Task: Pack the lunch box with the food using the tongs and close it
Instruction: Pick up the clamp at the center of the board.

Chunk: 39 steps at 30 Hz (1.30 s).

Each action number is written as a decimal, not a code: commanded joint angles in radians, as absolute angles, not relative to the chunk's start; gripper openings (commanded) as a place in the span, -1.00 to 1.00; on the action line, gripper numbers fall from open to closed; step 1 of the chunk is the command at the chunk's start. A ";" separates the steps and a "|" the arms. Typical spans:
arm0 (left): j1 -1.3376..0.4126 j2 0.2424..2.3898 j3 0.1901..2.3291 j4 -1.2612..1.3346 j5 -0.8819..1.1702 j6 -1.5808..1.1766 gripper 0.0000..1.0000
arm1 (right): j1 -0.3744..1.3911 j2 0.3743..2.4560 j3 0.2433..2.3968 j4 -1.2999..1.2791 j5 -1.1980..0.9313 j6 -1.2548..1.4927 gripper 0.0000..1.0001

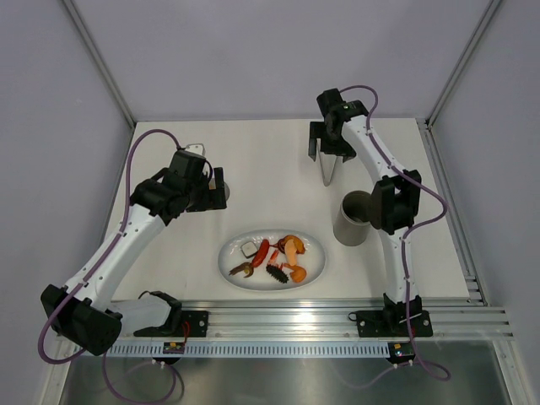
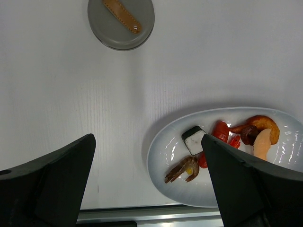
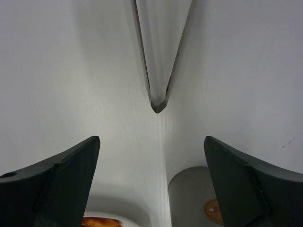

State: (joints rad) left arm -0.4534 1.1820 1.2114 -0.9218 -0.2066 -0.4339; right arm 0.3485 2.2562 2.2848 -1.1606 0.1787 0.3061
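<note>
The silver tongs (image 1: 329, 175) (image 3: 158, 52) lie on the table at the back right, with their joined end pointing at the near edge. My right gripper (image 1: 329, 157) (image 3: 151, 139) hovers open over them, and nothing is between its fingers. The dark grey lunch box (image 1: 353, 218) (image 3: 189, 196) stands open and upright, nearer than the tongs. The food (image 1: 274, 257) (image 2: 222, 137) lies on the white oval plate (image 1: 314, 263) (image 2: 163, 151). My left gripper (image 1: 217, 191) (image 2: 147, 137) hangs open and empty, left of and beyond the plate. The round grey lid (image 2: 121, 21) with its tan handle lies flat on the table.
A metal rail (image 1: 287, 321) runs along the near edge, and the arm bases are bolted to it. Frame posts (image 1: 99, 61) and grey walls close in the table on the left, right and back.
</note>
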 commanded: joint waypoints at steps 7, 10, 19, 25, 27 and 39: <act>-0.453 1.147 1.170 -0.862 -0.186 -0.446 0.98 | 0.295 2.394 2.399 -1.184 0.083 0.295 0.99; -0.453 1.155 1.169 -0.858 -0.192 -0.443 0.98 | 0.290 2.427 2.408 -1.177 0.078 0.290 0.99; -0.454 1.184 1.193 -0.857 -0.204 -0.434 0.98 | 0.279 2.509 2.450 -1.152 0.101 0.296 0.99; -0.454 1.197 1.198 -0.862 -0.218 -0.430 0.98 | 0.270 2.545 2.454 -1.124 0.107 0.313 0.99; -0.453 1.197 1.190 -0.851 -0.218 -0.431 0.98 | 0.268 2.554 2.454 -1.109 0.118 0.313 0.99; -0.453 1.226 1.203 -0.844 -0.229 -0.425 0.98 | 0.268 2.585 2.436 -0.974 0.187 0.336 0.99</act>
State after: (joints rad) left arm -0.4534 1.2213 1.1702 -0.8848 -0.2115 -0.4377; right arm 0.2745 2.5710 2.4138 -1.0393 0.1455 0.3161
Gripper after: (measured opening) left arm 0.988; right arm 0.993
